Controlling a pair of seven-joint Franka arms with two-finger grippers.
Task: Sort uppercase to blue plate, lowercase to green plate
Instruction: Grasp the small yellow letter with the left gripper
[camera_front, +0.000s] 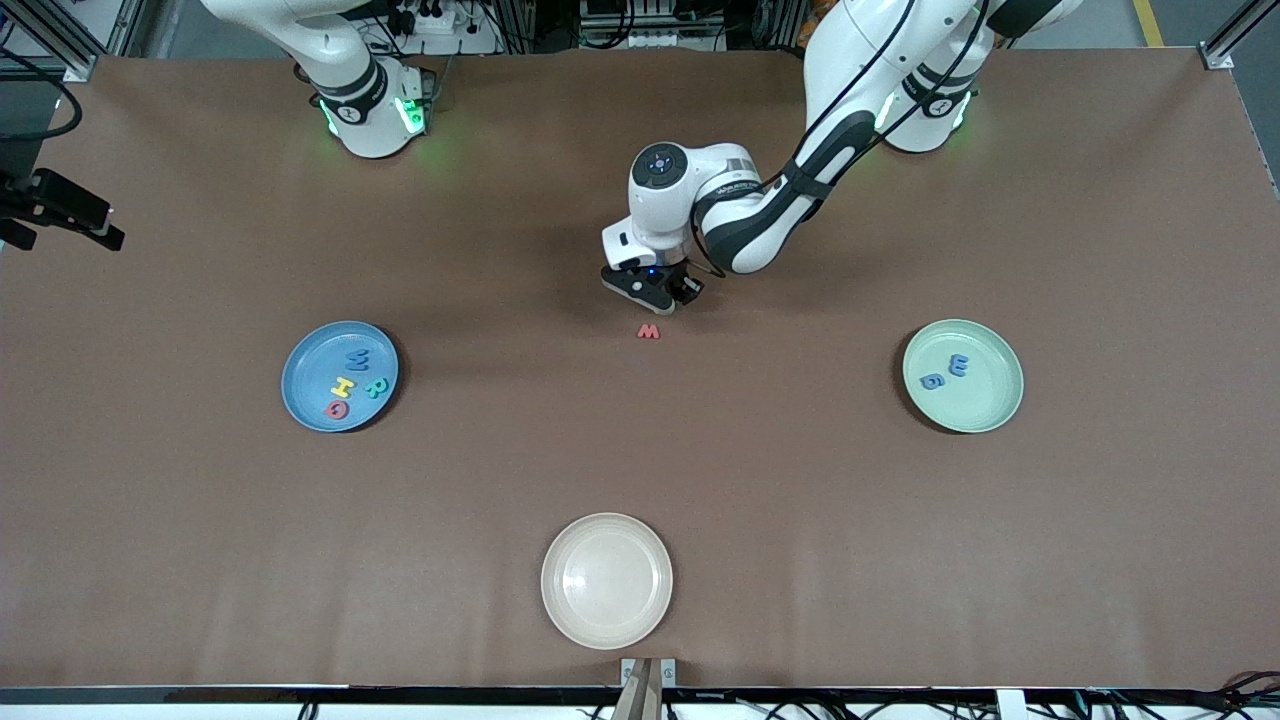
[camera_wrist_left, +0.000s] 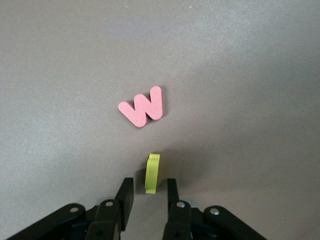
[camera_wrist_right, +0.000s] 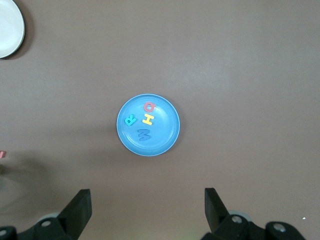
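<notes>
Left gripper (camera_wrist_left: 147, 192) low over mid-table, narrowed around the small yellow letter (camera_wrist_left: 152, 173) standing on edge between the fingers (camera_wrist_left: 125, 196), contact not clear; red w (camera_front: 649, 331) flat on the table just nearer the front camera. Right gripper (camera_wrist_right: 147, 205) waiting high with jaws spread wide and empty, over the blue plate (camera_front: 300, 400) carrying four uppercase letters (camera_front: 352, 384) at the right arm's end. Green plate (camera_front: 990, 405) at the left arm's end with two blue letters (camera_front: 945, 373); cream-white plate (camera_front: 607, 580) nearest the front camera.

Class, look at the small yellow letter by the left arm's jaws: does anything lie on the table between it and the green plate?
Nothing visible does. The yellow letter stands between the left gripper's jaws; bare table runs to the green plate. The red w lies nearer the camera, off that line.
</notes>
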